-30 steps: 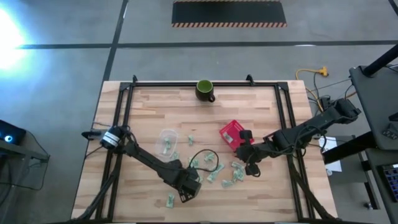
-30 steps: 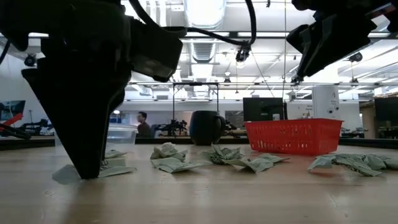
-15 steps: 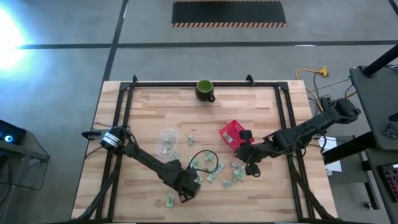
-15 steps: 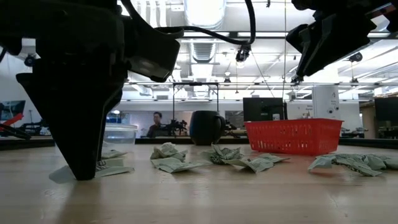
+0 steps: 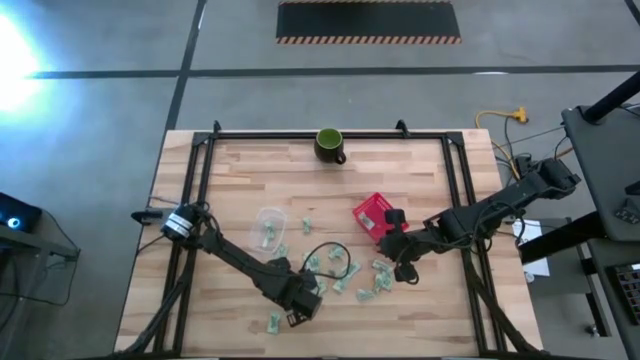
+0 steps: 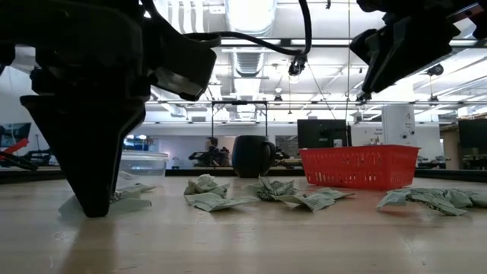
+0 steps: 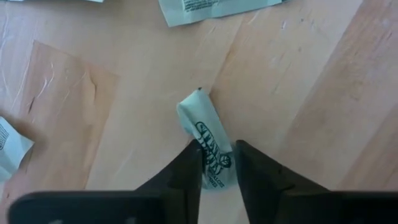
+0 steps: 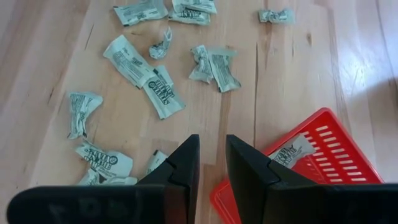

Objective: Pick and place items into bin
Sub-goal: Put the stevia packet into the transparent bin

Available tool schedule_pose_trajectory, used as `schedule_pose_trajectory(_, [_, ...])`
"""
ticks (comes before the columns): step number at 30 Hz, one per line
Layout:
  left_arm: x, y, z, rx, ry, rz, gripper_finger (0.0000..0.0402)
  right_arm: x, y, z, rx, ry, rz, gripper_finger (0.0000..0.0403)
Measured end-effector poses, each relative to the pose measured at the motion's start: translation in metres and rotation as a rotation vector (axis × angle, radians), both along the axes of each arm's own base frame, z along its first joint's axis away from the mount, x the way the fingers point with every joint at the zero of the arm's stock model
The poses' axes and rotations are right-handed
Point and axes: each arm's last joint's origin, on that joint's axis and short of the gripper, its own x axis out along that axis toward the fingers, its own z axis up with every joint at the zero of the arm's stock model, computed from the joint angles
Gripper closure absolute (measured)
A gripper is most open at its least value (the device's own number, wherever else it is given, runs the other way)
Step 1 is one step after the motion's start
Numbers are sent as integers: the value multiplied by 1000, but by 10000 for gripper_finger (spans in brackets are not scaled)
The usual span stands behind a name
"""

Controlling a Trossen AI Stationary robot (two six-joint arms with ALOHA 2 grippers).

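Note:
Several pale green-and-white packets (image 5: 352, 276) lie loose on the wooden table near its middle front. My left gripper (image 5: 295, 316) stands fingers-down on the table and is shut on one packet (image 7: 208, 134). It also shows in the low view (image 6: 93, 207). My right gripper (image 5: 400, 268) hangs above the table beside the red basket (image 5: 372, 214), which is the bin. Its fingers (image 8: 212, 155) stand a narrow gap apart with nothing between them. One packet (image 8: 291, 149) lies in the basket. My left gripper pinches the packet's near end (image 7: 216, 163) between its two fingers. The fingers come from above, pointing down, one on each long side of the packet. The packet lies flat on the table, its free end (image 7: 193, 106) sticking out beyond the fingertips.
A clear plastic tub (image 5: 268, 224) stands left of the packets. A dark green mug (image 5: 329, 145) stands at the far edge. Another packet (image 5: 273, 322) lies near the front, left of my left gripper. A black cable loops over the packets (image 5: 330, 248).
My left gripper has gone a little toward the table's left edge, fingers still down on the table. The packet at its tips has slid the same way along the table.

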Motion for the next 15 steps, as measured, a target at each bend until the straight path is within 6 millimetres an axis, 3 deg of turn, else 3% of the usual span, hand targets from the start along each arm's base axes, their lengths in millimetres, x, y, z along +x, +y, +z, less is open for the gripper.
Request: schedule_pose_trajectory(15, [0,2,16,16,-55,9,390,3,1,2,14,-32,0,335])
